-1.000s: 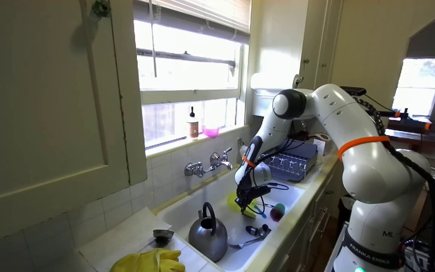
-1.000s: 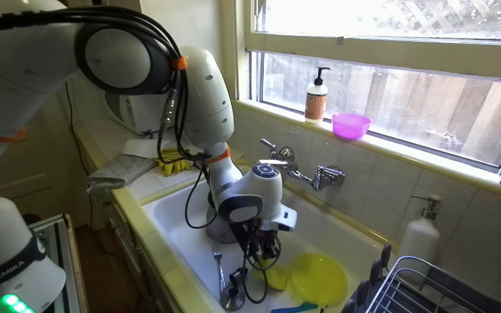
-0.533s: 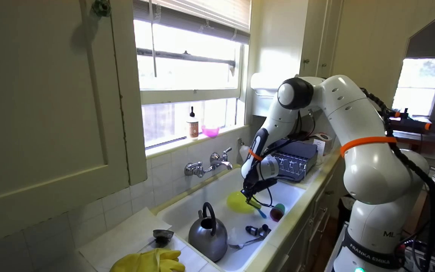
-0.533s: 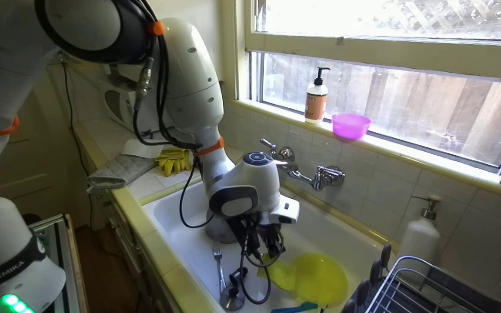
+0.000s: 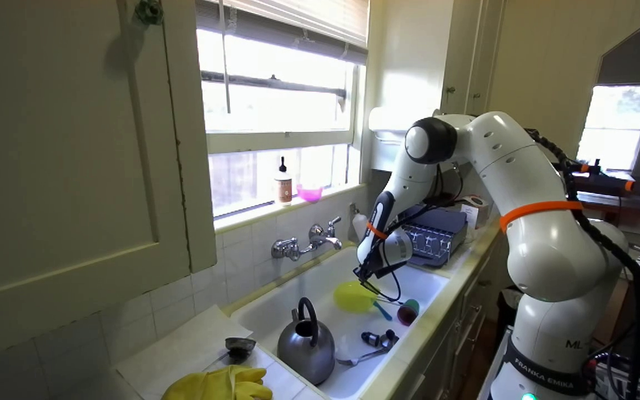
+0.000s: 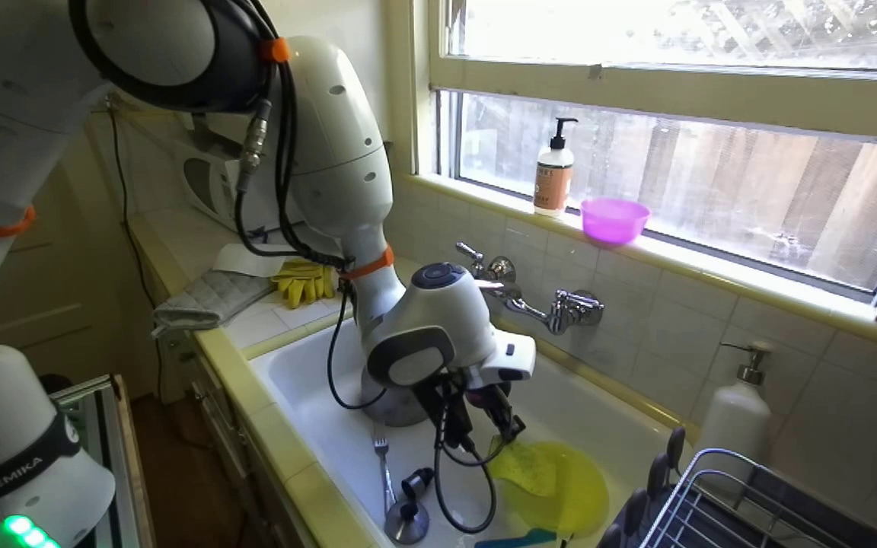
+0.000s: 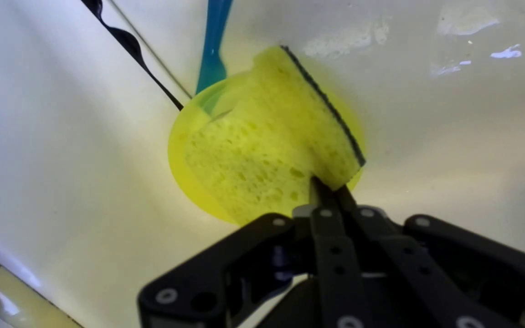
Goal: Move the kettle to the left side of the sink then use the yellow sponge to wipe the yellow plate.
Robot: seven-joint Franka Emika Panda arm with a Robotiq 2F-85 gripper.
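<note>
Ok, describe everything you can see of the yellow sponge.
The yellow sponge looks porous and foamy, with a thin dark layer along one edge. It appears bent where the claw pinches it, inside the sink, overlapping the yellow plate in the wrist view; whether it touches the plate, I can't tell.

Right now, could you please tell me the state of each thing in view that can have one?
Yellow plate: lying in the sink.
Yellow sponge: bent, over the plate; contact unclear.
Gripper: closed on the sponge.
Kettle: upright in the sink, top seemingly uncovered.
Fork: lying in the sink.
Cup: seemingly tipped on its side.
Faucet: no running water visible.
Orange-labelled bottle: upright.
White dispenser: upright.
Pink bowl: upright.
Blind: partly raised.
</note>
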